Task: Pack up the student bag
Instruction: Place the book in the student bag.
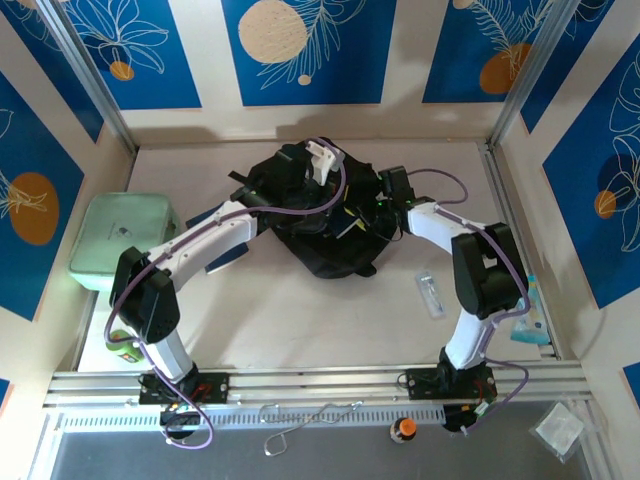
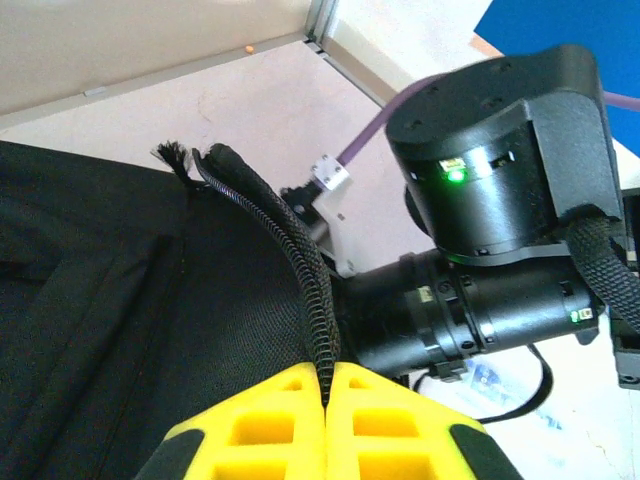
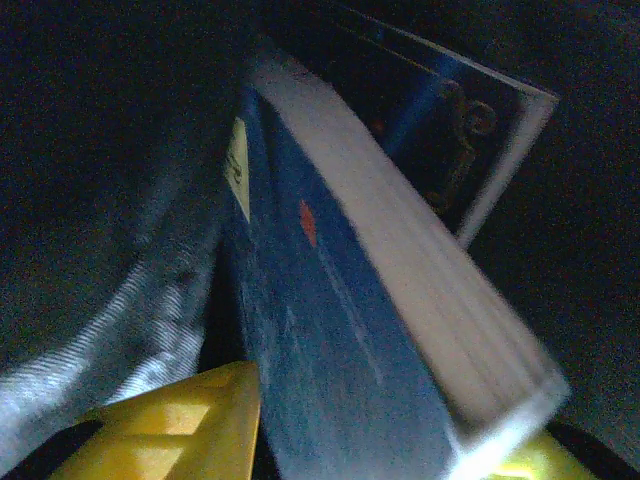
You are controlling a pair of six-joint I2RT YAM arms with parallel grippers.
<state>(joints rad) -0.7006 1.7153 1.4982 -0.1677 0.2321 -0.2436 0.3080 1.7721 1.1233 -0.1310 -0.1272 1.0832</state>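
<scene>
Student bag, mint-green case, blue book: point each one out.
student bag point(image 1: 335, 258), top external view, black fabric body.
mint-green case point(image 1: 120, 235), top external view, middle of lid.
blue book point(image 3: 330, 350), right wrist view, front cover.

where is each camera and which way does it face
Top external: above and behind, looking down; left arm and right arm reach the student bag.
Left wrist: looks along the left tool, shut on the bag's ribbed strip, toward the right arm.
Right wrist: inside the bag, facing a blue book between the fingers of the right tool.
All share the bag.
</scene>
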